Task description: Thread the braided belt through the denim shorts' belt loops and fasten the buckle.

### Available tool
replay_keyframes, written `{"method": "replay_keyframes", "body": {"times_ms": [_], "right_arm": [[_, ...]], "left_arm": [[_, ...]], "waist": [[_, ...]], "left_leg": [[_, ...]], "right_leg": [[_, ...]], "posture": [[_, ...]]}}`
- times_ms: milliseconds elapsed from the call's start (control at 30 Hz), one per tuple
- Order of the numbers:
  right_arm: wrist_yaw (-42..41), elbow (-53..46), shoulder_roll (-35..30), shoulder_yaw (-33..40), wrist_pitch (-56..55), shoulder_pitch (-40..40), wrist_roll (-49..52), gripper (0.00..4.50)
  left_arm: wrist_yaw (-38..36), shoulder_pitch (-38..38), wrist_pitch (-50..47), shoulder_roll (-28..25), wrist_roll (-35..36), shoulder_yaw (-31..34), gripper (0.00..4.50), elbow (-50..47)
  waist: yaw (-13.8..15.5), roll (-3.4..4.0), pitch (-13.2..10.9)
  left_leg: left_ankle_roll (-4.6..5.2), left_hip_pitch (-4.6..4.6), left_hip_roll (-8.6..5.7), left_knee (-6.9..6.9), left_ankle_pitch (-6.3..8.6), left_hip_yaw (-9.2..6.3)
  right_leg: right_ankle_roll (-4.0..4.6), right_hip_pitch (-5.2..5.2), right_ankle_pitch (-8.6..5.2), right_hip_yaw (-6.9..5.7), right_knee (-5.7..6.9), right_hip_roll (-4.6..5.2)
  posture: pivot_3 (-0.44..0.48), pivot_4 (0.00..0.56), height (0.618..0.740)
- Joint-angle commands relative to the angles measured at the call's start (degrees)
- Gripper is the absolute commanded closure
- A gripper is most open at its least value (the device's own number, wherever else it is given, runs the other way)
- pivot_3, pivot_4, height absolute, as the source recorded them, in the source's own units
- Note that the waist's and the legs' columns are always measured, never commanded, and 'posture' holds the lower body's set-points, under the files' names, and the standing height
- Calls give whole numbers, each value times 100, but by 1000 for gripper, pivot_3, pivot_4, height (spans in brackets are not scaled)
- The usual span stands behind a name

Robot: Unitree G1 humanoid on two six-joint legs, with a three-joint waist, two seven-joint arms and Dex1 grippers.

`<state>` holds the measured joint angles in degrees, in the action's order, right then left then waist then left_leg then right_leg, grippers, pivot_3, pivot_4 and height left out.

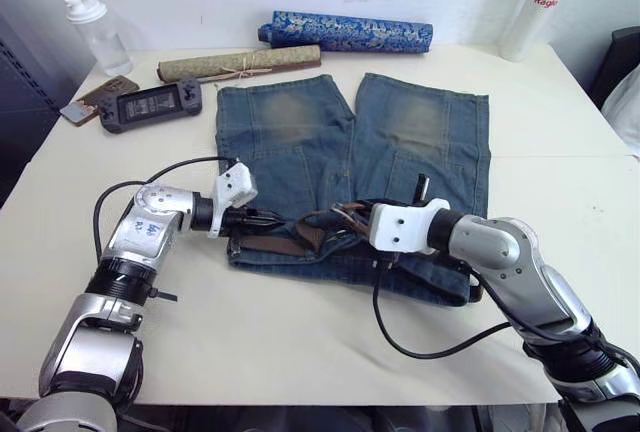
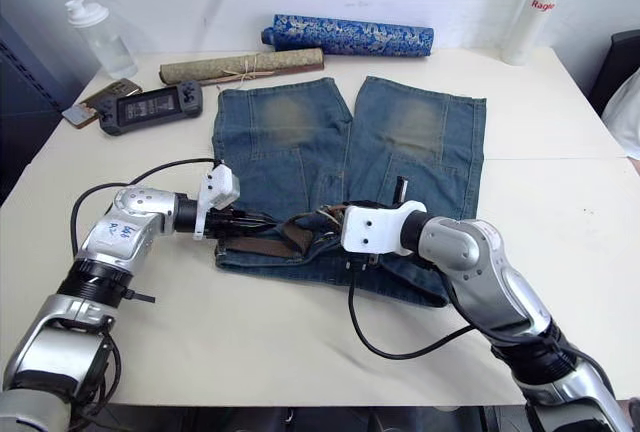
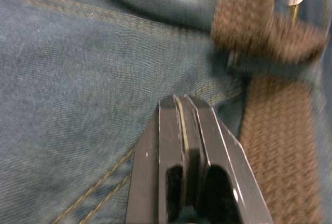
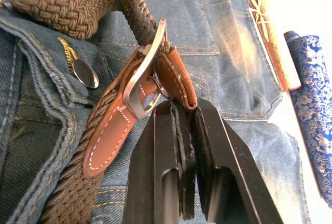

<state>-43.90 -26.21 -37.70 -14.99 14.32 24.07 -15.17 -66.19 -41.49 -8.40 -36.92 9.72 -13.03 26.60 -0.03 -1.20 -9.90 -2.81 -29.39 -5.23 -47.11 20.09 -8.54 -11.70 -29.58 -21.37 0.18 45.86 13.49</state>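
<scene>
Left eye view: you see denim shorts (image 1: 350,172) on a cream table (image 1: 300,342), white wall at 12 o'clock.
Left gripper (image 3: 184,102): fingers pressed together, empty, beside braided belt (image 3: 277,130).
Right gripper (image 4: 182,109): clamped on the belt's leather by the buckle (image 4: 142,86).

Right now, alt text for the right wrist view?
The right claw is shut on the braided belt's tan leather end beside the silver buckle, over the denim shorts. A metal shorts button sits nearby.

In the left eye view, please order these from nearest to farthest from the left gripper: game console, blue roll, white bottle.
1. Game console, on the robot's left from the left gripper.
2. Blue roll, at the table's far edge.
3. White bottle, far right corner.
</scene>
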Motion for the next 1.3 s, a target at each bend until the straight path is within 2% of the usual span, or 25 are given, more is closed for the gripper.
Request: {"method": "replay_keyframes", "body": {"times_ms": [33,200,400,667,833,1000,1200,1300], "right_arm": [[134,-399,-129,633,-356,-47,249,4500],[86,-240,-539,1615,-768,34,673,4500],[9,270,-980,2338,-1110,277,1104,4500],[237,768,-1101,2691,-941,708,1411,4500],[298,640,-1010,2535,-758,791,1541,4500],[-53,122,-911,1932,-651,555,1642,4500],[-121,-208,-632,1132,-466,433,1434,4500],[-127,-170,-602,976,-452,451,1353,4500]], "left_arm": [[117,114,571,-113,-738,-293,4438,963],[92,167,844,-103,-783,-311,4438,1131],[150,285,898,-52,-754,-294,4438,1091],[219,325,979,-38,-784,-291,4438,1124],[309,308,1036,-25,-788,-264,4438,1171],[525,238,971,84,-571,5,4438,1124],[580,290,625,118,8,689,4438,392],[591,393,360,91,186,903,4438,-15]], "waist": [[-7,2,5],[-16,6,16],[-14,9,18],[-13,16,22],[-11,19,24],[-11,29,30],[-24,28,28],[-20,25,21]], "left_leg": [[2,5,0,0,-1,3],[4,19,3,0,-3,8],[5,20,3,0,-3,8],[5,20,2,0,-3,8],[5,20,2,0,-3,8],[6,20,2,0,-4,7],[9,17,2,0,-6,3],[9,8,2,1,-5,-1]], "right_leg": [[-3,3,2,3,2,0],[-3,10,3,6,13,0],[-3,9,2,8,15,-1],[-3,9,3,10,15,0],[-3,8,2,10,16,0],[-3,8,2,10,15,0],[-4,4,3,10,16,-2],[-4,-3,3,10,12,-3]], "posture": [[0,150,637],[0,150,637],[0,150,637],[0,150,637],[0,150,637],[0,150,637],[0,150,637],[0,150,637]]}}
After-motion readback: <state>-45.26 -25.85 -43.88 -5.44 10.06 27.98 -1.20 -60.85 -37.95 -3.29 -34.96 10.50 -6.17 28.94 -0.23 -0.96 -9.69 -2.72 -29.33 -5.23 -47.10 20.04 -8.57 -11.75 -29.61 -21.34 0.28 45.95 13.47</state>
